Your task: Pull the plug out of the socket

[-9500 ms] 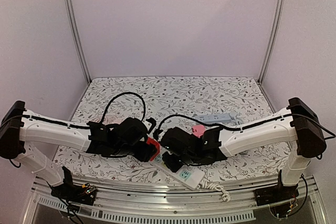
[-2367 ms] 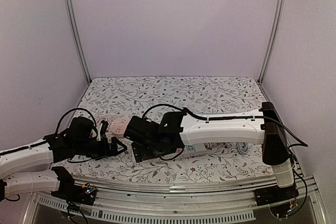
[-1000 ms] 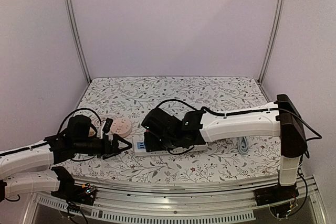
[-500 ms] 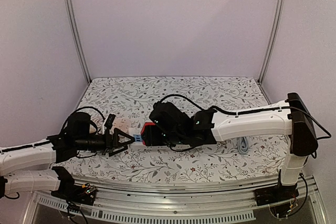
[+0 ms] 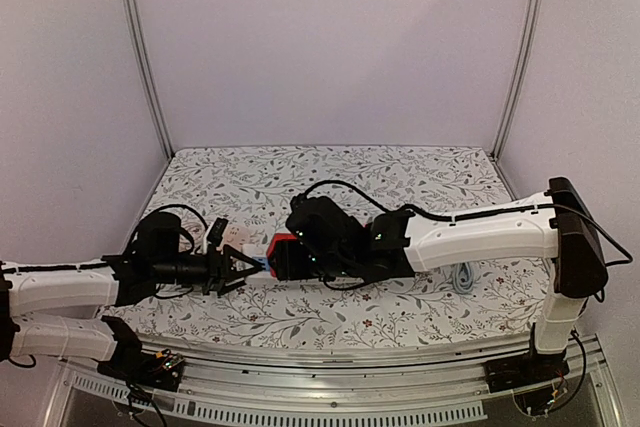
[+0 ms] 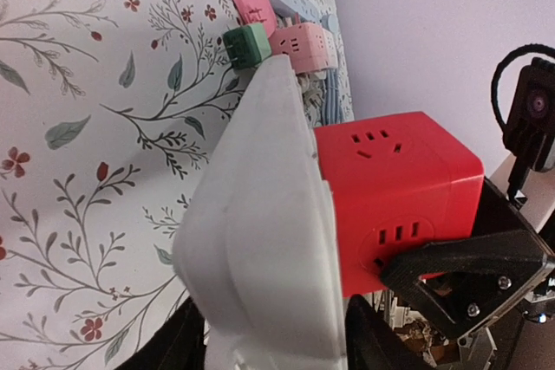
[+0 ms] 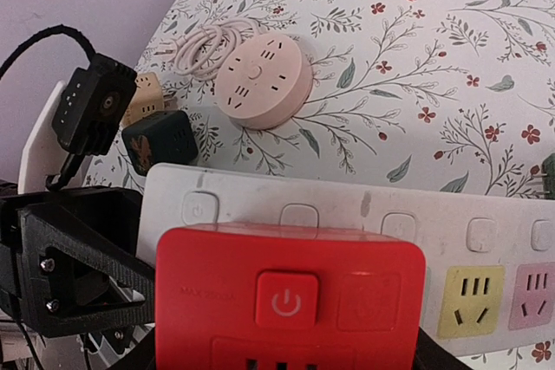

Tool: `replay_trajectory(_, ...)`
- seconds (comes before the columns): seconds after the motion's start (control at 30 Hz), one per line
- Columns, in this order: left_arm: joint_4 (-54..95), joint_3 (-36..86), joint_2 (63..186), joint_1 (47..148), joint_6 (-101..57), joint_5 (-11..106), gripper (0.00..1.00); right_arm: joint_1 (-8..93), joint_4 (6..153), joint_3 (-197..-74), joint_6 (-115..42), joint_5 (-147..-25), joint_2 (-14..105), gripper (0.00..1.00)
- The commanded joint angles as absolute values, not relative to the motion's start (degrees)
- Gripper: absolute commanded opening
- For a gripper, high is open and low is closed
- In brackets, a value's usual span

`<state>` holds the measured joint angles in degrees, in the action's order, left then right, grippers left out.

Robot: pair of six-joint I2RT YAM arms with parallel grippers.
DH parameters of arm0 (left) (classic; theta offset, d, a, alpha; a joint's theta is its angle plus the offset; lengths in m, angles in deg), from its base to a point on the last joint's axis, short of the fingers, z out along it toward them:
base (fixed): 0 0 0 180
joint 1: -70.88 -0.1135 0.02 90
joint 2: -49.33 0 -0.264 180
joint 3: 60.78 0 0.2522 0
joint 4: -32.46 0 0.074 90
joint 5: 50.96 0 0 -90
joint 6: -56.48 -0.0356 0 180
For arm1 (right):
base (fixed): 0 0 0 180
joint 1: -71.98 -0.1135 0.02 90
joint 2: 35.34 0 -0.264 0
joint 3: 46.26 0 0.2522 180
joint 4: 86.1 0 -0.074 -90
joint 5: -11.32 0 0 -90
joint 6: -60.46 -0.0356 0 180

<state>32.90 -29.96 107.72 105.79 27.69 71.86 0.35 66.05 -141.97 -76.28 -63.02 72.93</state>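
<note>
A red cube plug (image 7: 290,301) sits plugged into a white power strip (image 7: 347,205), the socket. My right gripper (image 7: 286,354) is shut on the cube, one finger on each side. The strip's near end (image 6: 260,240) fills the left wrist view, with the red cube (image 6: 390,197) on its right face. My left gripper (image 6: 273,344) is closing on that end, its black fingers (image 6: 173,348) against both edges. From above, the left gripper (image 5: 245,269) and the right gripper (image 5: 285,259) meet at the red cube (image 5: 283,245) on the table's left-centre.
A round pink socket (image 7: 260,80) with a coiled white cable (image 7: 208,41) lies behind the strip, beside a black cube (image 7: 156,140) and a beige cube (image 7: 143,93). Green (image 6: 245,45) and pink cubes (image 6: 256,6) sit farther right. A cable (image 5: 465,277) lies at right.
The left gripper has begun closing on the strip's end. The right arm has shifted the strip and red cube upward.
</note>
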Motion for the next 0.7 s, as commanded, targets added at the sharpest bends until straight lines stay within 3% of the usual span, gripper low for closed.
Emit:
replay_trajectory(0.0,34.6,-29.1,109.0,105.1,28.0,72.7,0.50,-0.2,70.3,-143.0,-73.7,-61.7,70.6,0.41)
replay_trajectory(0.4,35.5,-29.4,109.3,105.1,28.9,72.0,0.20,-0.7,67.5,-145.6,-72.8,-61.1,72.9,0.41)
replay_trajectory(0.67,35.8,-29.9,109.6,105.1,29.6,71.7,0.11,-0.7,67.1,-145.7,-74.6,-59.6,73.2,0.41)
